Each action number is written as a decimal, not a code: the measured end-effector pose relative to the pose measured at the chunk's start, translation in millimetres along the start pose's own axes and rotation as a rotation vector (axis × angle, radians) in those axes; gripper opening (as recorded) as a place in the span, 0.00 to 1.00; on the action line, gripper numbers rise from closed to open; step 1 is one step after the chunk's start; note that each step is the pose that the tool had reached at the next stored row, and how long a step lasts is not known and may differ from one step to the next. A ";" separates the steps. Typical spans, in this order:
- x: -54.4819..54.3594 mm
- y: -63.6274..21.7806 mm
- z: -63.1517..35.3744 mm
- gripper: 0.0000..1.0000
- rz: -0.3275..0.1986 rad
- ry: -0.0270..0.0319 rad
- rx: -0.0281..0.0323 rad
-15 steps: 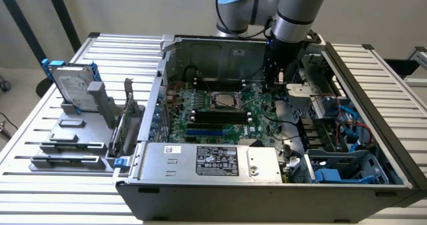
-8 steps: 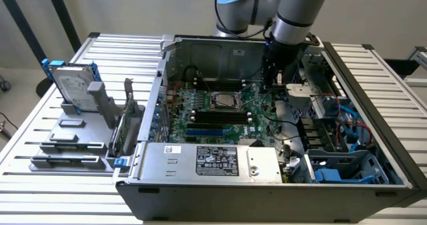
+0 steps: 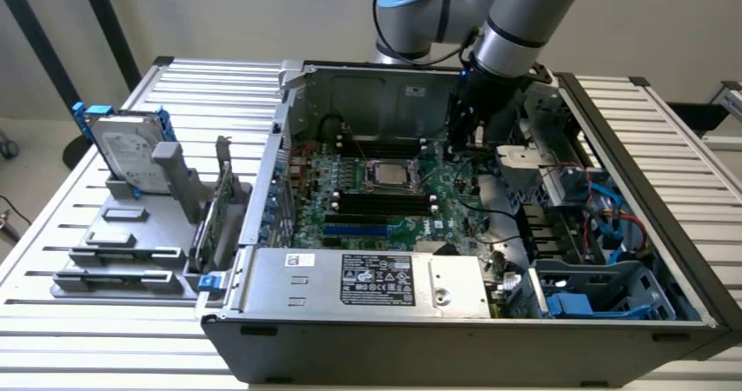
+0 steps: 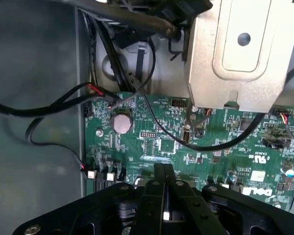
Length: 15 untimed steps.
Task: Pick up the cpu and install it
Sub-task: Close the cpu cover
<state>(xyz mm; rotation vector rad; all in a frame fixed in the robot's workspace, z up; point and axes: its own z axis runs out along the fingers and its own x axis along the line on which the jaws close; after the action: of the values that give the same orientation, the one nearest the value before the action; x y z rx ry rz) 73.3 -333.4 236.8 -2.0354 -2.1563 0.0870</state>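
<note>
Hand closed, empty, above motherboard | open computer case on slatted table | pale wall behind

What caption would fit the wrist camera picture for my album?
Shut pincer pointing at the green motherboard, with its round coin battery just ahead.

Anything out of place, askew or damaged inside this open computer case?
Nothing looks damaged or spilled. Loose black cables trail from the case wall onto the motherboard, close to the shut, empty gripper.
</note>
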 end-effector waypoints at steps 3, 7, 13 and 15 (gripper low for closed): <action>0.3 -1.5 -2.1 0.11 -0.001 0.0007 0.0127; 0.9 -7.2 -4.3 0.11 -0.005 0.0006 0.0232; 1.7 -16.8 -7.0 0.11 -0.011 0.0004 0.0376; 1.9 -20.9 -6.9 0.11 -0.012 0.0006 0.0416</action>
<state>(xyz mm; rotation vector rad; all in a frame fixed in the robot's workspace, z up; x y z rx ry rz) 53.9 -333.3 247.1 -1.9999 -2.1474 0.1287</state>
